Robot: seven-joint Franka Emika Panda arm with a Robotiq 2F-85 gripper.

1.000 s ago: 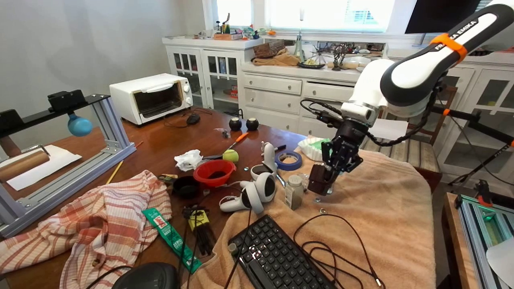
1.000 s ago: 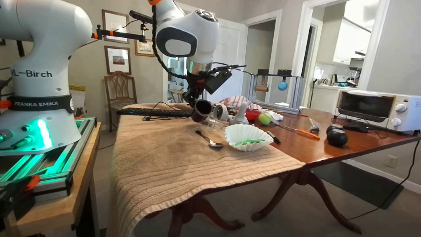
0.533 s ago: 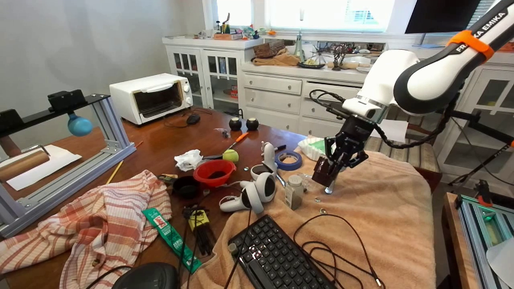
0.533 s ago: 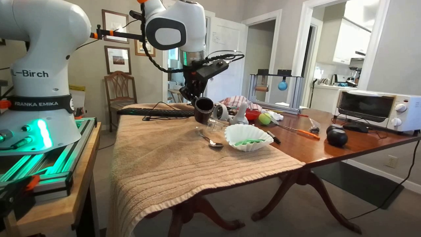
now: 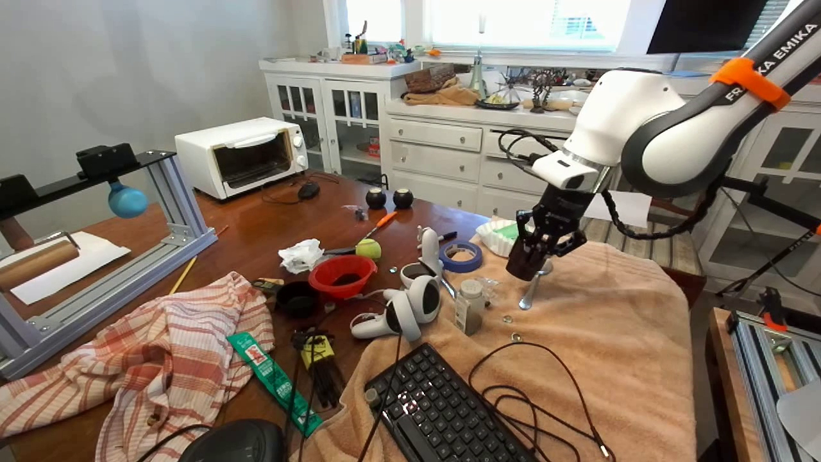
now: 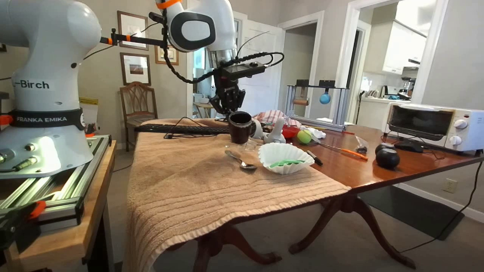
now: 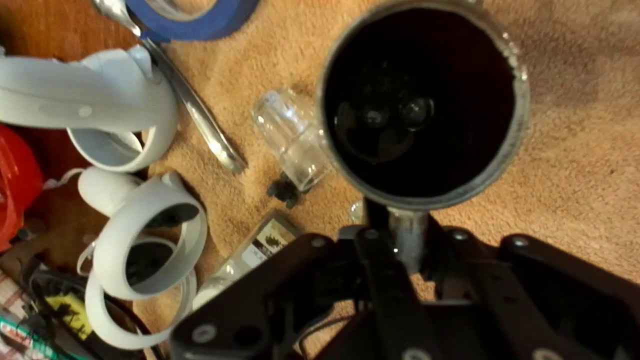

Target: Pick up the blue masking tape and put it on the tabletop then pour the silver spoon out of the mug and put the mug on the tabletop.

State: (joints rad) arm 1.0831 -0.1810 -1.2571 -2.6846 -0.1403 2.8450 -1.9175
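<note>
- the pincer [image 7: 406,225] squeezes the dark mug [image 6: 241,130] by its handle.
- the mug has its mouth up and leans a bit. its inside looks very dark. i can't say if its bottom touches the tan towel [image 6: 181,189].
- the silver spoon [image 6: 247,166] lies on the towel, near the mug, on the side of the table [image 5: 256,244] by the white drawers [image 5: 436,160].
- the blue tape [image 5: 471,265] lies flat by the towel's edge, near a white wavy bowl [image 6: 287,151] with a green thing [image 6: 286,162] in it.
- a black keyboard [image 5: 442,410] lies near the table edge across from the drawers.
- a white oven [image 5: 240,151] sits by a table corner well away from the towel.
- a yellow ball [image 5: 368,249] is just beside a red bowl [image 5: 340,293].
</note>
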